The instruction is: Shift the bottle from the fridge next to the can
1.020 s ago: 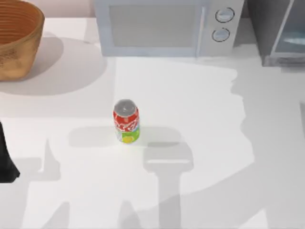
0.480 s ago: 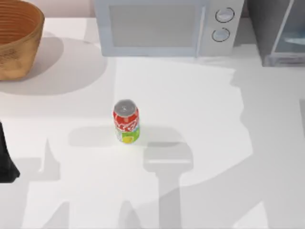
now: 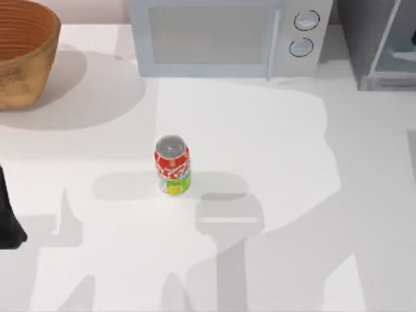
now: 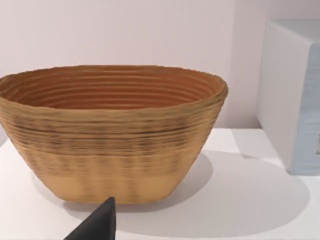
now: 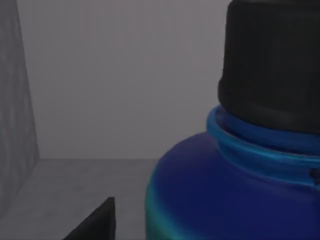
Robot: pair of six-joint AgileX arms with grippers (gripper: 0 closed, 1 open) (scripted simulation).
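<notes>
Shadows near the table's right edge shifted as the right arm worked; the can (image 3: 172,165) stayed mid-table. Inside the fridge (image 3: 383,45) stood the bottle (image 5: 235,200), very close to the right gripper, jaw state untold. A misjudged closure could topple it.

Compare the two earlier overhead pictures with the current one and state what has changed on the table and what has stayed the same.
No object moved. Only the broad grey shadow on the right of the white table has shifted: its edge changes shape and spreads farther toward the left at the near side. The small red drink can, the woven brown basket, the light-grey microwave and the grey fridge stayed put, as did the black left arm at the left edge.
</notes>
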